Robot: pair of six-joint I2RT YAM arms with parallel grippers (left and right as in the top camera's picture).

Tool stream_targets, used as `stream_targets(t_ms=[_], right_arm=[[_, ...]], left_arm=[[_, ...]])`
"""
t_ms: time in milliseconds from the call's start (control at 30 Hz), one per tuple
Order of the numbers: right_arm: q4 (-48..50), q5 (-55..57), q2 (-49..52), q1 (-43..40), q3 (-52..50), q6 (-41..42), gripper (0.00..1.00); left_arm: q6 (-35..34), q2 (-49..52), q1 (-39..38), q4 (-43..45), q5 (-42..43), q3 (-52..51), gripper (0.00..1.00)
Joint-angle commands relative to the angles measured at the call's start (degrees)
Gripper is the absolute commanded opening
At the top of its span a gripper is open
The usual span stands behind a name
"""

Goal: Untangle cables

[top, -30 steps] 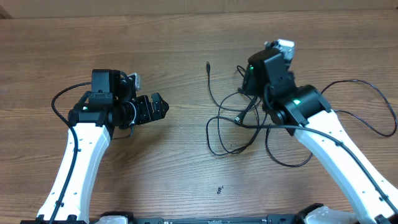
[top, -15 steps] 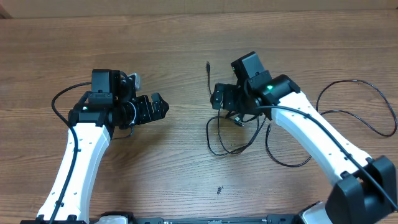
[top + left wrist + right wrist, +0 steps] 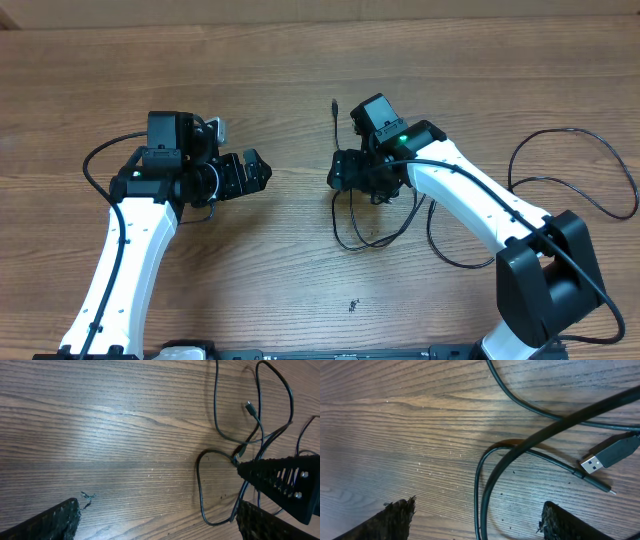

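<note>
**Fingers point(image 3: 397, 517) wide on both sides, cables point(image 3: 385, 215) ungripped**

Right gripper point(image 3: 338, 172): our wrist view puts both fingertips at the bottom corners of the frame, far apart. Only wood and cord show between them, so it's spread and holding nothing. It sits over the left edge of the tangle, pointing left. From the left wrist view its tip sits right at a crossing of cords. We can't tell if it touches any of them.

Left gripper point(image 3: 260, 170): also spread. Its own camera shows both tips at the bottom corners with table and some cord between them. It's well apart from the cables, off to their left and aimed toward them.

Cables: mostly lying flat on the table in one loose tangle, centre-right, under and just beside the right gripper.
- One cord runs up out of the tangle to a small plug end point(image 3: 335, 103) on the far side.
- One loop point(image 3: 345, 247) bulges toward the near side below the right gripper.
- A second loop point(image 3: 468, 266) lies by the right forearm.
- Close up, a USB plug point(image 3: 607, 457) with a silver tip lies on the wood at the right.
- A thin cord just below that plug ends in a fine tip.
- A thicker cord point(image 3: 545, 435) crosses diagonally over thinner ones.

We also see a small speck of debris point(image 3: 352, 305) on the table near the front, apart from everything.
</note>
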Motion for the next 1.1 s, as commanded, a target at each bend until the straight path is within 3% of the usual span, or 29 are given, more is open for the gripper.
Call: stream_targets(t_ms=[0,167,333,533,567,633,733,933,1067], right_arm=[[0.24,0.17,-0.39,0.04,-0.02,0.04,0.83],[1.44,0.15,-0.35,0.07,-1.7,0.07,0.82],[4.74,0.15,-0.35,0.07,-4.7,2.82,0.62],[4.83,0.13,-0.35,0.57,-4.9,2.84,0.54],[4.85,0.13,-0.35,0.85,-4.9,2.84,0.49],[4.85,0.13,-0.35,2.05,-4.9,2.95,0.24],[4.9,0.37,-0.35,3.61,-4.9,4.13,0.04],[4.59,0.33,-0.37,5.42,-3.85,5.4,0.04],[-0.79,0.33,-0.7,3.76,3.02,5.07,0.04]], left_arm=[[1.09,0.22,0.09,0.07,-0.13,0.33,1.0],[1.09,0.22,0.09,0.07,-0.13,0.33,1.0],[1.09,0.22,0.09,0.07,-0.13,0.33,1.0],[1.09,0.22,0.09,0.07,-0.13,0.33,1.0],[1.09,0.22,0.09,0.07,-0.13,0.33,1.0],[1.09,0.22,0.09,0.07,-0.13,0.33,1.0],[1.09,0.22,0.09,0.07,-0.13,0.33,1.0],[1.09,0.22,0.09,0.07,-0.13,0.33,1.0],[1.09,0.22,0.09,0.07,-0.13,0.33,0.99]])
